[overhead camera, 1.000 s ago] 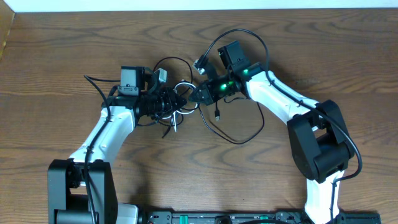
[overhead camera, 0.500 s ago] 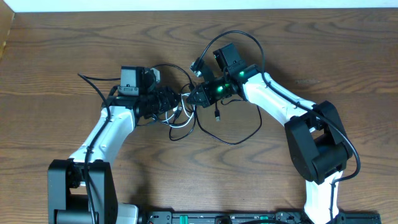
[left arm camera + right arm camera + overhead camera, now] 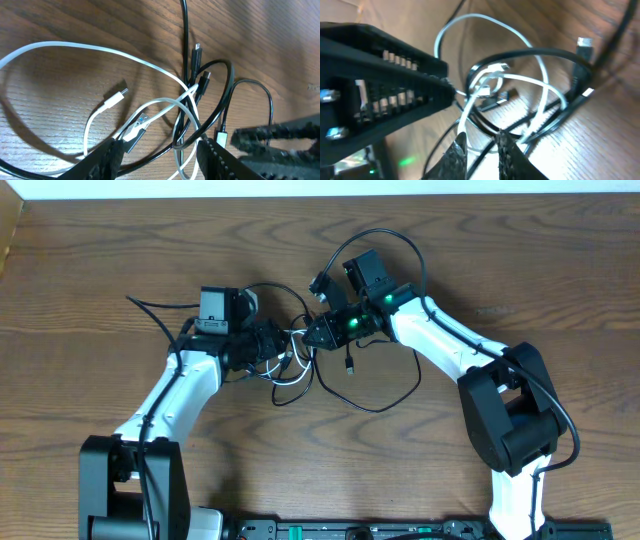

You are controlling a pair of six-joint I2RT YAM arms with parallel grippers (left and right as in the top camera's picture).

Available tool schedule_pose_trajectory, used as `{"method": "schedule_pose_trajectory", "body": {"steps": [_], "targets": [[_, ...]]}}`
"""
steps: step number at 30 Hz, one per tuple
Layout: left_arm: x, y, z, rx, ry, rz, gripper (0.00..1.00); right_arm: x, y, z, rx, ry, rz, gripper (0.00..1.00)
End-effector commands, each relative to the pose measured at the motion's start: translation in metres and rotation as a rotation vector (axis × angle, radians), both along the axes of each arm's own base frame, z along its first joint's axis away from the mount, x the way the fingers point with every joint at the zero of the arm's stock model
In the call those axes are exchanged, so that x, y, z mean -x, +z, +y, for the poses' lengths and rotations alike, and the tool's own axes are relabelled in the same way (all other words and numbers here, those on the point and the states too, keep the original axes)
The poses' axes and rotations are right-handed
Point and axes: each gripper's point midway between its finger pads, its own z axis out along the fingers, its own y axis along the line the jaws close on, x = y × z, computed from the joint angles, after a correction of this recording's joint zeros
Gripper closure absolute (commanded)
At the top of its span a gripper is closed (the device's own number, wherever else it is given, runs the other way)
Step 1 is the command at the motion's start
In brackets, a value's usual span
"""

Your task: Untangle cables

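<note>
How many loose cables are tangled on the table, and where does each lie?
2. The white cable loops near the left arm; the black cable crosses it and sweeps out beside the right arm. Some stretches may be hidden.

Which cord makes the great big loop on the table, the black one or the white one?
The black cable: it swings out in one wide loop below the right arm, while the white cable is bunched up between the two arms.

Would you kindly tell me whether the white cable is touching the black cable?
Touching. The left wrist view shows the white cable crossing directly over the black cable in a tight tangle, with no gap at the crossings.
</note>
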Motion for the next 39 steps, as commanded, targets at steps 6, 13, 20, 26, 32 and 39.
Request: {"method": "schedule_pose_trajectory", "body": {"steps": [6, 13, 20, 26, 32, 39], "targets": [[0.006, -0.001, -0.010, -0.011, -0.026, 0.005, 0.48, -0.006, -0.014, -0.010, 0.117, -0.075, -0.005, 0.82], [0.009, -0.001, -0.016, -0.012, -0.045, 0.011, 0.48, 0.003, -0.027, -0.004, 0.147, -0.062, 0.011, 0.80], [0.005, -0.006, -0.002, -0.087, 0.012, 0.008, 0.48, 0.013, -0.037, 0.003, 0.160, -0.049, 0.040, 0.68], [0.003, -0.010, 0.004, -0.114, 0.041, 0.012, 0.51, 0.016, -0.039, 0.003, 0.169, -0.046, 0.051, 0.69], [0.002, -0.013, 0.003, -0.092, 0.075, 0.034, 0.51, 0.018, -0.040, 0.001, 0.178, -0.045, 0.064, 0.85], [-0.001, 0.000, -0.019, 0.043, 0.007, 0.006, 0.35, 0.019, -0.041, 0.000, 0.179, -0.045, 0.066, 0.99]]}}
